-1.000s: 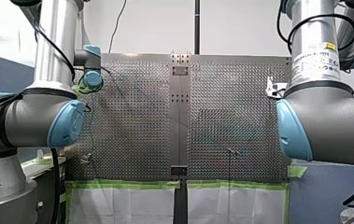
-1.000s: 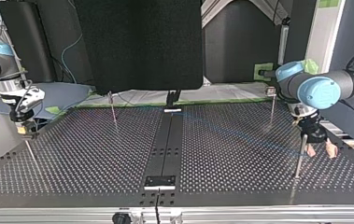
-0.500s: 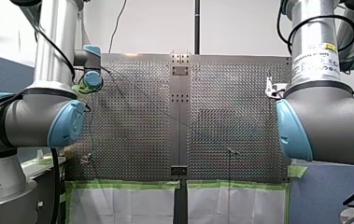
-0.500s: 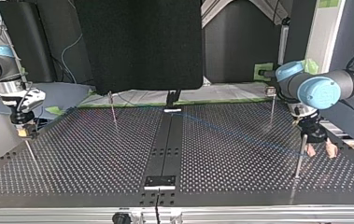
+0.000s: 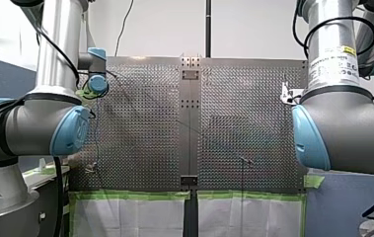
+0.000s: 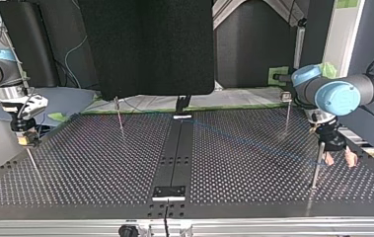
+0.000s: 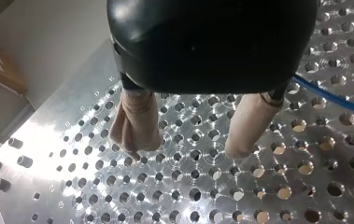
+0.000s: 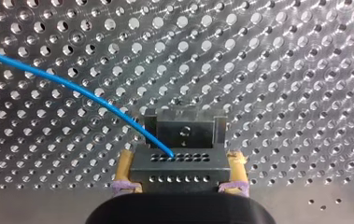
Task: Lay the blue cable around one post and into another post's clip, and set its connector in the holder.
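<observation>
Right gripper (image 8: 179, 156) is clamped on the connector (image 8: 179, 171), its yellow pads pressing the two sides of the dark block with rows of small holes. The blue cable (image 8: 72, 86) leaves the top of that block and curves away over the perforated worktop (image 8: 282, 70). Just ahead of the connector stands a dark notched bracket (image 8: 184, 128) with two short prongs; I cannot tell whether the two touch.

In the top view this gripper hangs low over the worktop's edge at the view's left. The cable shows there only as a faint blue line, crossing from the far middle of the worktop toward the near post (image 6: 317, 165) at the view's right. Whether it touches that post I cannot tell. Two more thin posts stand further back, one left of centre (image 6: 119, 113) and one at the right (image 6: 287, 111).

The left gripper (image 7: 186, 150) hovers just beside the near post, its beige-padded fingers (image 7: 137, 121) spread wide with nothing between them. The cable passes beside one finger, close over the holes.
</observation>
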Available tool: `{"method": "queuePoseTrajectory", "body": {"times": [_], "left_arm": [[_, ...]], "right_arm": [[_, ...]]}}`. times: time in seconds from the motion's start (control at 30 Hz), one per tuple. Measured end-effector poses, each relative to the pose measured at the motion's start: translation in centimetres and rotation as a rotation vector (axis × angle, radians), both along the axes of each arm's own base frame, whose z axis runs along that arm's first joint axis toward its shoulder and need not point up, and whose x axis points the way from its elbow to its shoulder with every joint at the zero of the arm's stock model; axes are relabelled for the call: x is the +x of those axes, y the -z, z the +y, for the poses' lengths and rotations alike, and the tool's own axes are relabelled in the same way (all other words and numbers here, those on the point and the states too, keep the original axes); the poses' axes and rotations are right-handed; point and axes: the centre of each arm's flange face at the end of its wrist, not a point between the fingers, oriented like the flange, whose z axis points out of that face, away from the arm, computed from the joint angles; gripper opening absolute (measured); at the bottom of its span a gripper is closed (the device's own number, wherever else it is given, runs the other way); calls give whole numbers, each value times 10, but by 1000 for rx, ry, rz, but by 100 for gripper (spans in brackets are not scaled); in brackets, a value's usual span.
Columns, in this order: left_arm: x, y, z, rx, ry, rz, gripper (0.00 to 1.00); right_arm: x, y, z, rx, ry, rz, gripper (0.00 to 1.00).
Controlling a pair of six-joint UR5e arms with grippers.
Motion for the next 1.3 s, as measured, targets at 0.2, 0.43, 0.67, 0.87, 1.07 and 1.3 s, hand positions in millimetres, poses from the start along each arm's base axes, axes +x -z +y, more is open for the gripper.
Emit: {"method": "queuePoseTrajectory", "body": {"times": [0.2, 0.43, 0.67, 0.87, 1.07, 1.3], "left_arm": [[0, 0, 0, 0, 0, 0, 99], [0, 0, 0, 0, 1, 0, 99], [0, 0, 1, 0, 1, 0, 99], [0, 0, 1, 0, 1, 0, 99], [0, 0, 1, 0, 1, 0, 99], [0, 0, 1, 0, 0, 0, 99]], "right_arm": [[1, 1, -1, 4, 0, -20, 0], [6, 0, -2, -5, -16, -43, 0], [9, -1, -2, -12, -26, -54, 0], [10, 1, -3, -11, -27, -55, 0], [11, 4, -3, -6, -27, -54, 0], [11, 7, -4, -6, -27, -53, 0]]}}
